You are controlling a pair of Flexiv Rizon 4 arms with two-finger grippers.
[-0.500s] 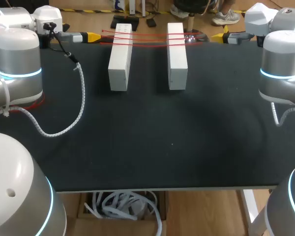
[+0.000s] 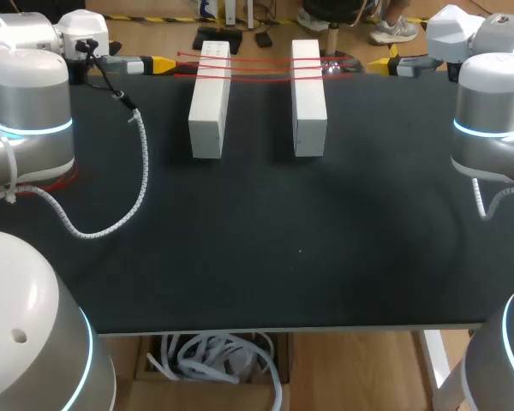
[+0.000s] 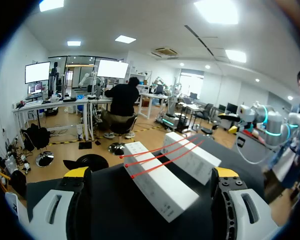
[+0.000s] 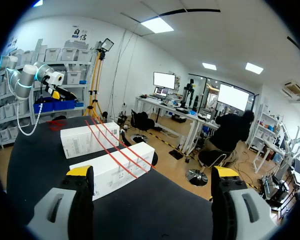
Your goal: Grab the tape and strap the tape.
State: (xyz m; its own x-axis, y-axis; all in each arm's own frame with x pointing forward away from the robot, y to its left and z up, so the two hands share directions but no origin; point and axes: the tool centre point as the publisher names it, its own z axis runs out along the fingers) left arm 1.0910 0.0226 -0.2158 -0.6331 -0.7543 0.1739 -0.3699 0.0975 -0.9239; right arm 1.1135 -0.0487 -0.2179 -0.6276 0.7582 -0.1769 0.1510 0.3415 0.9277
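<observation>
Tape spans two white boxes; left claw and right claw gape wide, holding nothing.

- The left arm comes in from the left side, with the left pincer held level and pointing inward, yellow-tipped fingers spread wide.
- The right arm mirrors it, with the right pincer facing inward and its fingers equally wide apart.

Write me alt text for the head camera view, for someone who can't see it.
Two long white boxes lie side by side at the far end of a black table, three red tape strands stretched across their far ends. The left gripper and right gripper flank them at the far edge, pointing inward.
</observation>
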